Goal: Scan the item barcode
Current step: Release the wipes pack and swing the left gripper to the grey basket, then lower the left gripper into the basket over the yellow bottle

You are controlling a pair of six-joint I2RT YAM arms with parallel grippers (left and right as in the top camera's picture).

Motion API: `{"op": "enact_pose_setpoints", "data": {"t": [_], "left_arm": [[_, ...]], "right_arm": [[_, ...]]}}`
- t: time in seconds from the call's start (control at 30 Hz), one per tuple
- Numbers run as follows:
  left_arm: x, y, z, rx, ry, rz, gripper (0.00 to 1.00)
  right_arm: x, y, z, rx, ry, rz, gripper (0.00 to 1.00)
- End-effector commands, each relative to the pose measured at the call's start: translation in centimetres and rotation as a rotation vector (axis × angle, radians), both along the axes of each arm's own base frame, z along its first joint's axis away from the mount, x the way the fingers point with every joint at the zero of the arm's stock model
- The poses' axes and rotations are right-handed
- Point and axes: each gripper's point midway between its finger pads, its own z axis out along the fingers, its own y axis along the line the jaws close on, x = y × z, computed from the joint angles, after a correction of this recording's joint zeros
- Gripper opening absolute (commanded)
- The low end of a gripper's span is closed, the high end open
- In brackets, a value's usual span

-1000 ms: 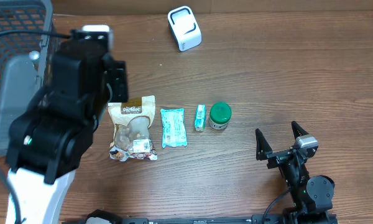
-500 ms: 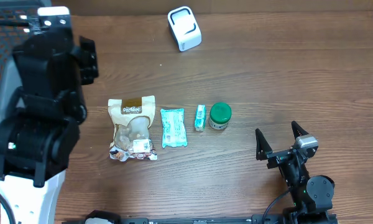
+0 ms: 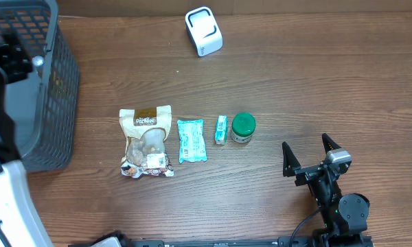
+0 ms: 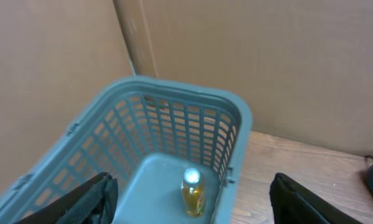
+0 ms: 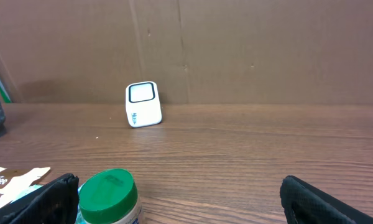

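Observation:
A white barcode scanner (image 3: 204, 31) stands at the back of the table, also seen in the right wrist view (image 5: 143, 104). Four items lie in a row: a snack bag (image 3: 146, 140), a teal packet (image 3: 191, 140), a small teal box (image 3: 221, 130) and a green-lidded jar (image 3: 243, 127) (image 5: 109, 198). My left gripper (image 4: 196, 208) hangs open above the grey basket (image 4: 193, 93), where a yellow bottle (image 4: 193, 191) stands upright on the floor, untouched. Near the front edge my right gripper (image 3: 316, 154) (image 5: 186, 208) rests open and empty, with the jar just ahead of its left finger.
The grey mesh basket (image 3: 62, 82) fills the table's left end, and my left arm (image 3: 3, 103) covers part of it. Bare wooden tabletop stretches right of the jar and around the scanner. A brown cardboard wall stands behind the table.
My left arm swung left, away from beside the snack bag to over the basket, and its jaws opened wider. The right arm and the row of items stayed put.

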Motion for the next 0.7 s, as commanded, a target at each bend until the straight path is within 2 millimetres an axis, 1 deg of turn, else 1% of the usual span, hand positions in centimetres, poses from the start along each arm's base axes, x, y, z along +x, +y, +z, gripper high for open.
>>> {"op": "enact_pose_setpoints", "data": {"t": [0.0,0.13,0.27,0.37,0.5,0.6,0.63,0.67], "left_arm": [[2.6,0.5,-2.1,-0.139,0.001,-0.163,0.79],[3.9,3.4,-5.8,-0.236,0.056,-0.168,0.84],[4.8,5.2,-9.0,-0.331,0.096,-0.198,0.85],[5.3,6.6,-11.0,-0.333,0.135,-0.194,0.86],[6.3,7.3,-13.9,-0.357,0.186,-0.202,0.84],[7.2,7.4,-15.5,-0.366,0.214,-0.218,0.84],[7.8,7.3,-16.6,-0.351,0.238,-0.241,0.85],[8.1,7.3,-17.2,-0.340,0.250,-0.255,0.85]], "right_arm": [[0.1,-0.3,-0.2,-0.001,-0.002,-0.014,1.00],[0.1,-0.3,-0.2,-0.001,-0.002,-0.014,1.00],[0.1,-0.3,-0.2,-0.001,-0.002,-0.014,1.00],[0.1,-0.3,-0.2,-0.001,-0.002,-0.014,1.00],[0.1,-0.3,-0.2,-0.001,-0.002,-0.014,1.00],[0.1,-0.3,-0.2,-0.001,-0.002,-0.014,1.00],[0.1,-0.3,-0.2,-0.001,-0.002,-0.014,1.00],[0.1,-0.3,-0.2,-0.001,-0.002,-0.014,1.00]]}}
